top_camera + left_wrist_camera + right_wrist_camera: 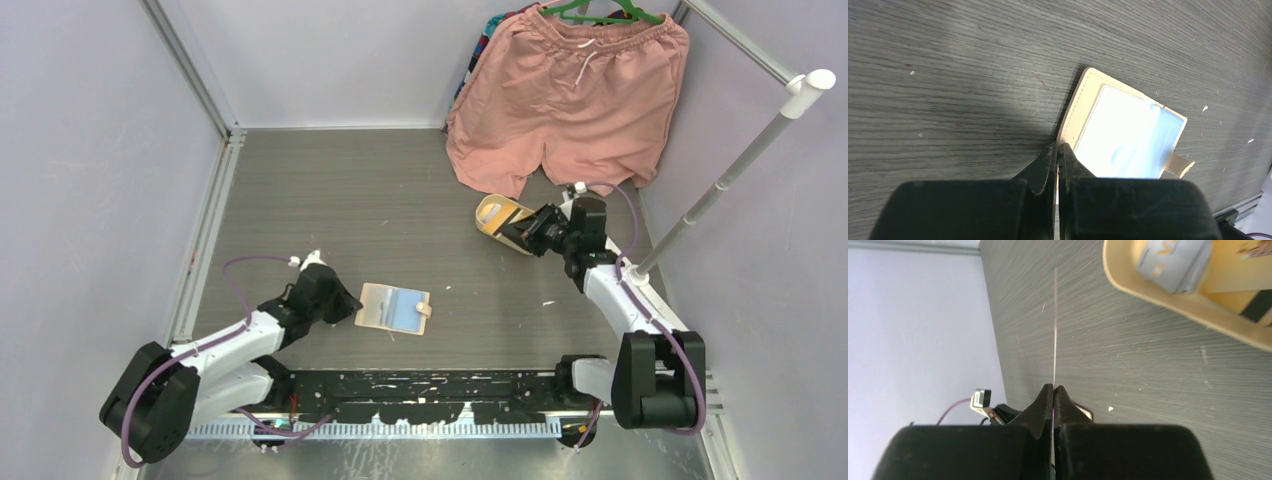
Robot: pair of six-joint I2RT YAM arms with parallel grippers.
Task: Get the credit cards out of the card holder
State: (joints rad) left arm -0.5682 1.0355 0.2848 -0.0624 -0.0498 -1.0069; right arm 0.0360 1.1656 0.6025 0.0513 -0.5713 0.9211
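Observation:
The card holder [393, 308] lies open on the table, tan outside with a pale blue pocket [1128, 142] facing up and its snap tab [1182, 166] at the right. My left gripper [350, 303] is shut, its tips [1057, 148] at the holder's left edge, with that edge pinched between them. My right gripper [530, 235] hovers beside the oval tan tray [487, 212], shut on a thin credit card [1054, 330] that I see edge-on. In the tray lie a whitish card [1173, 262] and an orange-yellow card [1235, 270].
Pink shorts [570, 95] hang at the back right, their hem reaching the table behind the tray. A white pole [730, 170] slants along the right side. Metal frame rails [205, 240] border the table on the left.

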